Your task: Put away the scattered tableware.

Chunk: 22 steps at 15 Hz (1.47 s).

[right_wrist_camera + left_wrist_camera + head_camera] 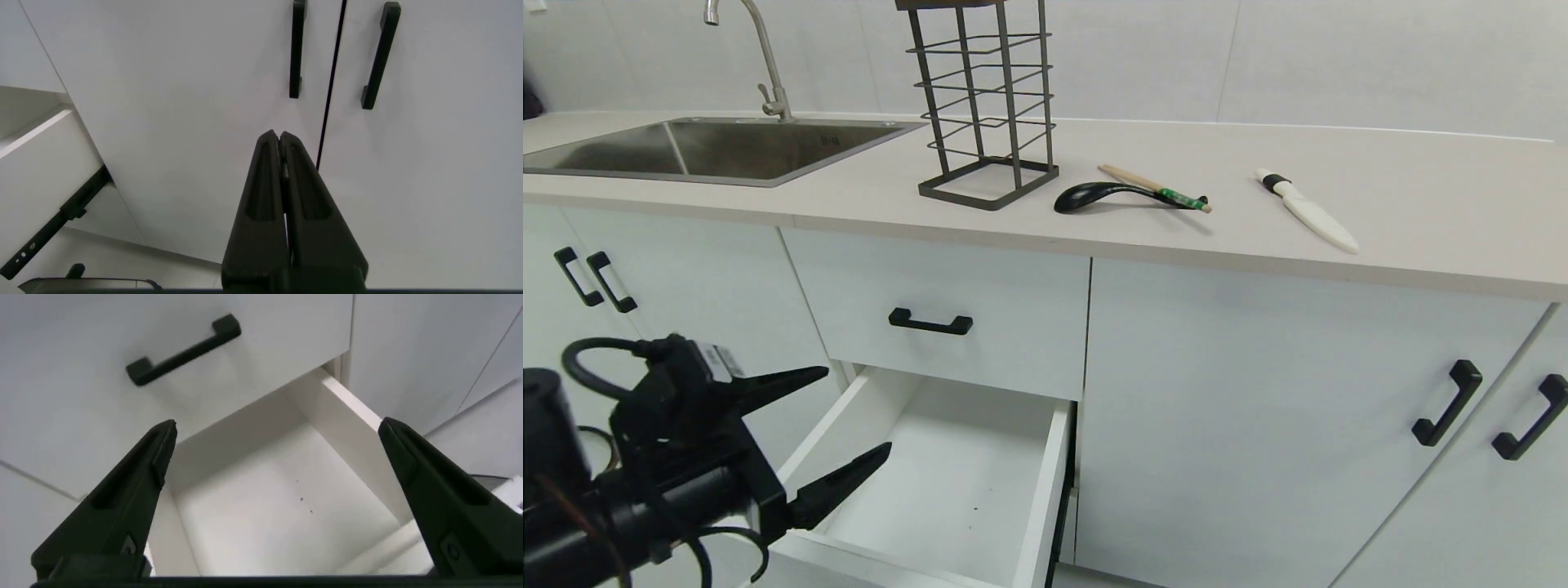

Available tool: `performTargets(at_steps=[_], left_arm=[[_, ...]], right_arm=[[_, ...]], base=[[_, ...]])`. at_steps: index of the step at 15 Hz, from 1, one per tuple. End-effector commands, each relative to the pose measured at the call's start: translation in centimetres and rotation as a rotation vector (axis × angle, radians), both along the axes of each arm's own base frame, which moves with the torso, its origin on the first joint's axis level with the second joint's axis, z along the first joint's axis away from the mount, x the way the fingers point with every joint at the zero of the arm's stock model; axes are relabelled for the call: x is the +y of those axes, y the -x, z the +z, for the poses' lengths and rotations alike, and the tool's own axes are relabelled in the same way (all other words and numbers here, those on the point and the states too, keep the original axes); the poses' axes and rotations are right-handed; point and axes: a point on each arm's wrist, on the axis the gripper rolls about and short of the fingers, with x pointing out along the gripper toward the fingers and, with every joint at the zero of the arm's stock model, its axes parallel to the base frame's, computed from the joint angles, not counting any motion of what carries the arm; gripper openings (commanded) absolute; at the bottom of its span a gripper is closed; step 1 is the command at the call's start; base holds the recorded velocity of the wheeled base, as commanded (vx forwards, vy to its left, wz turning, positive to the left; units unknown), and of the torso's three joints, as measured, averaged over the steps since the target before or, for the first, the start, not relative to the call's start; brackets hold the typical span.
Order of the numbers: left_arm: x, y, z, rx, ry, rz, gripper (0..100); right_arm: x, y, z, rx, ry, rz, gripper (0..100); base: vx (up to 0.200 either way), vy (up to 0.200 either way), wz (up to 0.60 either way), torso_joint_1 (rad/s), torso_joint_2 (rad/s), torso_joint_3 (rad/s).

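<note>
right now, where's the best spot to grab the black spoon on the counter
Probably the raised middle of the black spoon handle, from above: it arches clear of the countertop, leaving finger room, while its far end meets the chopsticks.

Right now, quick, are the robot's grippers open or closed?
Left gripper: open, holding nothing.
Right gripper: closed, holding nothing.

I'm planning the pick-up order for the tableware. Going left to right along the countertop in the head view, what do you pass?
sink → wire rack → black spoon → white knife
</note>
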Motion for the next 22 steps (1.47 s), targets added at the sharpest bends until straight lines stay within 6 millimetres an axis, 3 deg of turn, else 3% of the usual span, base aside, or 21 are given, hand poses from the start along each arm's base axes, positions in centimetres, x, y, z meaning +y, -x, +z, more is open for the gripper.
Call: performTargets(at_steps=[1, 7, 9, 14, 16, 18, 20, 22], left_arm=[[1.5, 3.0, 0.5, -0.079, 0.021, 0.059, 100], [3.6, 7.4, 3.0, -0.322, 0.086, 0.257, 100], [4.3, 10.6, 2.3, -0.361, 0.129, 0.325, 100], [4.7, 16.4, -0.3, -0.385, 0.148, 0.350, 100], [4.7, 17.2, -0.1, -0.396, 0.141, 0.437, 100], [4.6, 17.2, -1.4, -0.379, 0.146, 0.485, 100], [4.6, 17.3, -2.8, -0.369, 0.146, 0.473, 100], [4.7, 17.4, -2.7, -0.380, 0.157, 0.425, 100]], right_arm=[[0.0, 0.0, 0.0, 0.002, 0.000, 0.000, 0], [0.0, 0.0, 0.0, 0.002, 0.000, -0.001, 0], [0.0, 0.0, 0.0, 0.001, 0.000, 0.000, 0], [0.0, 0.0, 0.0, 0.001, 0.000, 0.000, 0], [0.0, 0.0, 0.0, 0.002, 0.000, 0.000, 0], [0.0, 0.0, 0.0, 0.001, 0.000, 0.000, 0], [0.0, 0.0, 0.0, 0.001, 0.000, -0.001, 0], [0.0, 0.0, 0.0, 0.001, 0.000, 0.000, 0]], base=[[0.000, 0.000, 0.00, 0.000, 0.00, 0.000], [0.000, 0.000, 0.00, 0.000, 0.00, 0.000], [0.000, 0.000, 0.00, 0.000, 0.00, 0.000], [0.000, 0.000, 0.00, 0.000, 0.00, 0.000], [0.000, 0.000, 0.00, 0.000, 0.00, 0.000], [0.000, 0.000, 0.00, 0.000, 0.00, 0.000], [0.000, 0.000, 0.00, 0.000, 0.00, 0.000], [0.000, 0.000, 0.00, 0.000, 0.00, 0.000]])
